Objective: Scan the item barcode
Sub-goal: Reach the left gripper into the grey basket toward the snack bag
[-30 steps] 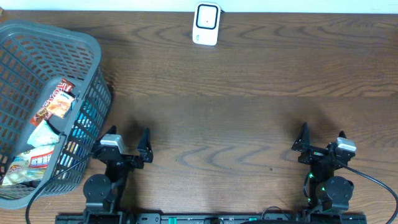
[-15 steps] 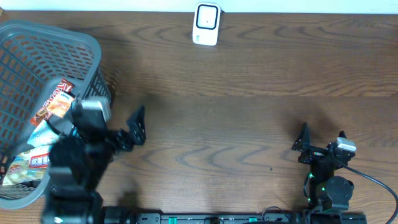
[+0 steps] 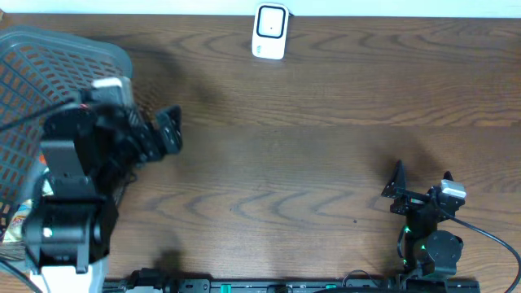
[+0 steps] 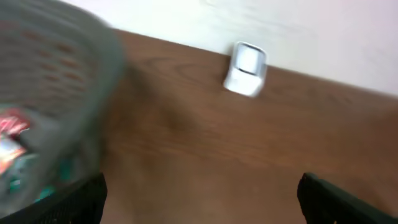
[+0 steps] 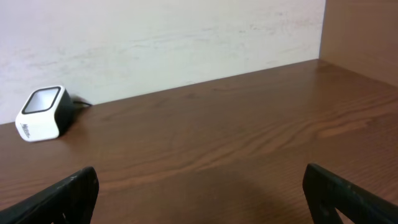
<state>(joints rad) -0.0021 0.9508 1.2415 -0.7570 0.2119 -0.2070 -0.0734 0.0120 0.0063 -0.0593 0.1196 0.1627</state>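
Observation:
The white barcode scanner [image 3: 270, 31] stands at the table's far edge, also in the left wrist view [image 4: 245, 68] and the right wrist view [image 5: 42, 113]. Snack packets lie in the grey basket [image 3: 81, 41] at the left; my raised left arm hides most of them, and one pale packet [image 3: 19, 218] shows at the basket's near end. A blurred red packet [image 4: 12, 124] shows in the left wrist view. My left gripper [image 3: 152, 136] hangs open and empty over the basket's right rim. My right gripper [image 3: 422, 179] rests open and empty near the front right.
The basket wall [image 4: 62, 93] fills the left of the left wrist view, blurred. A pale wall runs behind the table's far edge. A black cable runs from the right arm's wrist toward the right edge.
My left arm has lifted off its rest and swung left and away, over the basket's right side, hiding the packets. Its jaws stay open. The right arm has not moved.

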